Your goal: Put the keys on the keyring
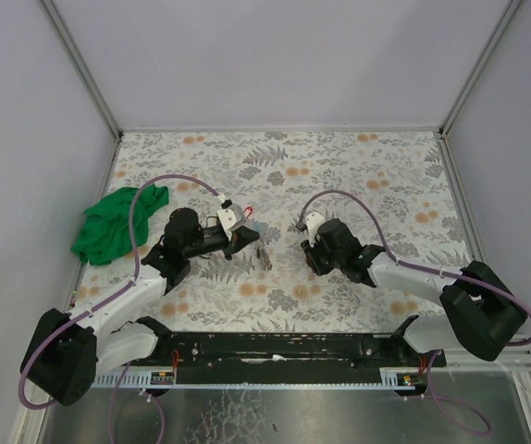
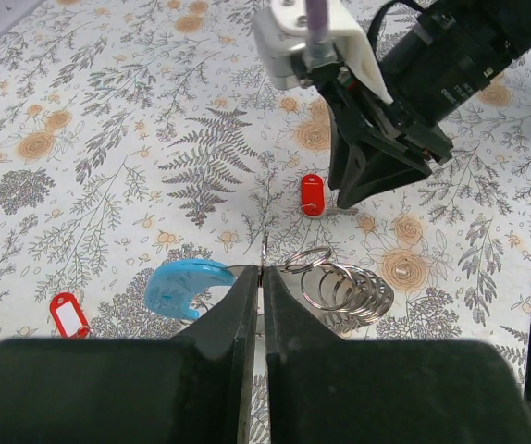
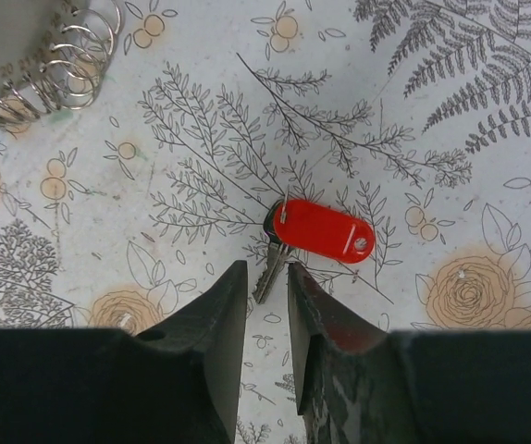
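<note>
At the keyring (image 2: 184,287), the left gripper (image 2: 261,274) is clamped shut on its thin wire beside the blue arc. Just beyond the keyring, the right gripper (image 3: 265,271) stands narrowly parted over one red-tagged key (image 3: 321,231); a second red tag (image 2: 68,314) lies farther off.
</note>
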Robot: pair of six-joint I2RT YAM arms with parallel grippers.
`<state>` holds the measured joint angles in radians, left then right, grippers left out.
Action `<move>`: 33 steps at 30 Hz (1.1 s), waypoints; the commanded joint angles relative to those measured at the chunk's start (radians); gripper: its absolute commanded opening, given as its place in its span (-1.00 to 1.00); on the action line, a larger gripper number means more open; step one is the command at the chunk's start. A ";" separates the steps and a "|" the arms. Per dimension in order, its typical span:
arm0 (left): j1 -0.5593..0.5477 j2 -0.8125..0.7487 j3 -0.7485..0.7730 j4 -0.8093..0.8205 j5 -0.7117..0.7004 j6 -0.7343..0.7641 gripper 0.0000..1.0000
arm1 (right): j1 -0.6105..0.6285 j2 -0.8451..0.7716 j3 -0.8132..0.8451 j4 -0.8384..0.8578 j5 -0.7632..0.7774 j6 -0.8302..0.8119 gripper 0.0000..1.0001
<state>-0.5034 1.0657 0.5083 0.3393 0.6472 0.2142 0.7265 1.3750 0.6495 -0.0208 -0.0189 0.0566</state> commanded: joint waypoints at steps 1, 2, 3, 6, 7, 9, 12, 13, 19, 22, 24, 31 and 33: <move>-0.004 -0.013 0.019 0.066 -0.007 -0.003 -1.00 | 0.008 -0.060 -0.109 0.371 0.055 0.055 -0.38; -0.005 -0.013 0.020 0.066 -0.007 -0.004 -1.00 | 0.007 -0.062 -0.127 0.407 0.072 0.065 -0.38; -0.004 -0.012 0.019 0.067 -0.007 -0.003 -1.00 | 0.008 -0.065 -0.149 0.444 0.083 0.079 -0.38; -0.005 -0.009 0.021 0.069 -0.008 -0.005 -1.00 | 0.008 -0.052 -0.196 0.528 0.096 0.114 -0.42; -0.005 -0.009 0.022 0.068 -0.008 -0.004 -1.00 | 0.009 -0.047 -0.208 0.550 0.095 0.123 -0.43; -0.004 -0.012 0.020 0.068 -0.009 -0.005 -1.00 | 0.013 -0.038 -0.232 0.585 0.098 0.136 -0.44; -0.005 -0.009 0.019 0.069 -0.008 -0.006 -1.00 | 0.027 -0.022 -0.250 0.613 0.121 0.144 -0.48; -0.004 -0.010 0.019 0.069 -0.008 -0.006 -1.00 | 0.031 -0.017 -0.253 0.618 0.128 0.145 -0.48; -0.004 -0.010 0.019 0.069 -0.007 -0.006 -1.00 | 0.057 0.028 -0.262 0.654 0.156 0.145 -0.52; -0.004 -0.010 0.021 0.067 -0.007 -0.006 -1.00 | 0.071 0.038 -0.265 0.657 0.198 0.143 -0.55; -0.004 -0.010 0.022 0.067 -0.005 -0.007 -1.00 | 0.078 0.036 -0.271 0.658 0.232 0.141 -0.56; -0.004 -0.010 0.022 0.067 -0.004 -0.007 -1.00 | 0.085 0.042 -0.272 0.659 0.254 0.127 -0.55; -0.004 -0.010 0.022 0.067 -0.003 -0.007 -1.00 | 0.085 0.050 -0.268 0.653 0.257 0.124 -0.54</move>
<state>-0.5034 1.0657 0.5083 0.3420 0.6464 0.2138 0.7990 1.4132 0.3714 0.5850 0.1944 0.1905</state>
